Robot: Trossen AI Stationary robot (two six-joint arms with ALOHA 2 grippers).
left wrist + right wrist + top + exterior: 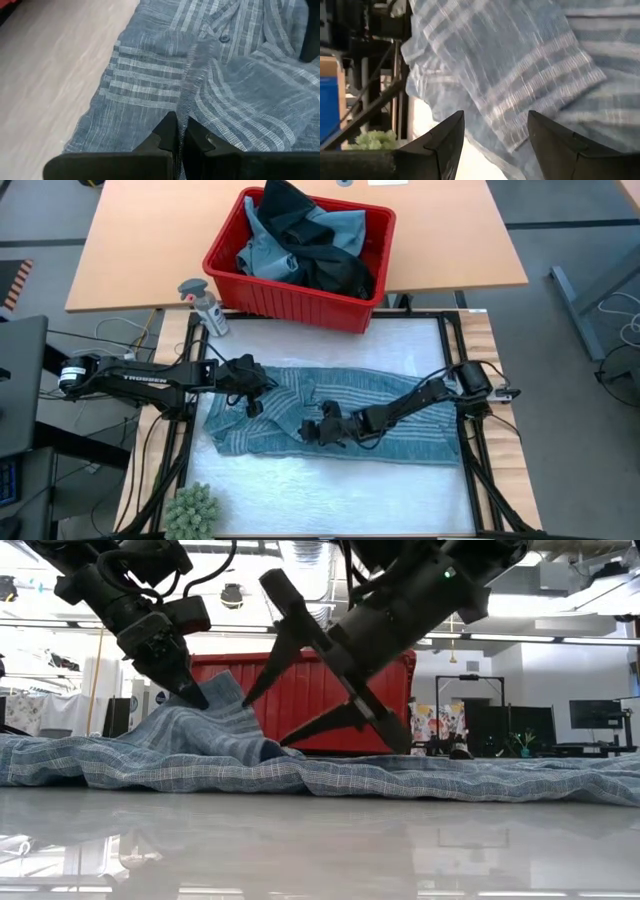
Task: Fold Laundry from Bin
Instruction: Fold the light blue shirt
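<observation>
A grey-blue garment with pale stripes [340, 415] lies spread across the white table top. My left gripper [250, 398] is shut on it near its left part, where the cloth rises to a peak [215, 690]. My right gripper [322, 430] stands open low over the garment's middle, its fingers [447, 137] apart over striped cloth [535, 75]. Behind the table's far edge stands the red bin [225, 275], resting on its base on a wooden table. More laundry [300, 240], light blue and black, is heaped in it. My left gripper pinches a stitched edge of the striped garment [187, 100] between its two shut fingers [167, 132], slanting down from the table's left. The cloth there is drawn up into a small peak; the rest lies on the table. My right gripper: whether its lower fingertip [287, 742] touches the cloth, I cannot tell.
A spray bottle [203, 305] stands at the table's far left corner. A green plant-like ball [192, 510] sits at the near left corner. Dark frame rails [470, 460] run along the table's sides. Bare white table top [330, 490] lies in front of the garment.
</observation>
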